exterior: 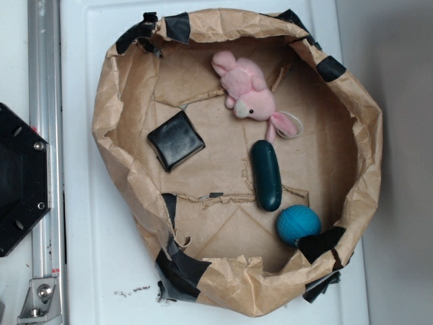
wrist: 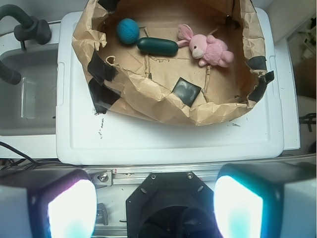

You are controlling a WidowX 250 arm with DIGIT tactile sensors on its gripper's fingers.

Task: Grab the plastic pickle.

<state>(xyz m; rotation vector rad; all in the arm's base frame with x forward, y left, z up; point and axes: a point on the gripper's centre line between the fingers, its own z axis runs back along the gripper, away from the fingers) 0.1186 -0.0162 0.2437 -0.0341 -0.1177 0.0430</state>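
Exterior view: you are looking straight down on a crumpled brown paper basin (exterior: 115, 108), its rim patched with black tape, resting on a white desk (exterior: 95, 257). Inside it, the plastic pickle (exterior: 266, 175) lies flat on the paper floor right of centre, its long axis running roughly top to bottom of the picture. Just beyond its lower end sits the blue ball (exterior: 298, 225), near but apart from it, hard against the taped rim. Just above the pickle's upper end you will find a pink plush bunny (exterior: 249, 95), one ear hanging down close to the pickle. A black square block (exterior: 175, 140) lies well to the left of the pickle, tilted on the floor. A black robot base (exterior: 17, 179) and a metal rail (exterior: 46, 149) stand at the left edge; the tool itself does not show here. Wrist view: you see the tool (wrist: 154, 206) at the bottom edge, its two fingers (wrist: 64, 206) spread wide apart with nothing between them, positioned over the near edge of the desk, well short of the basin. The pickle lies crosswise in the far part of the basin, touching or nearly touching the ball on its left, with the bunny on its right and the block nearer the camera. A grey tub (wrist: 29, 94) stands to the left of the desk.
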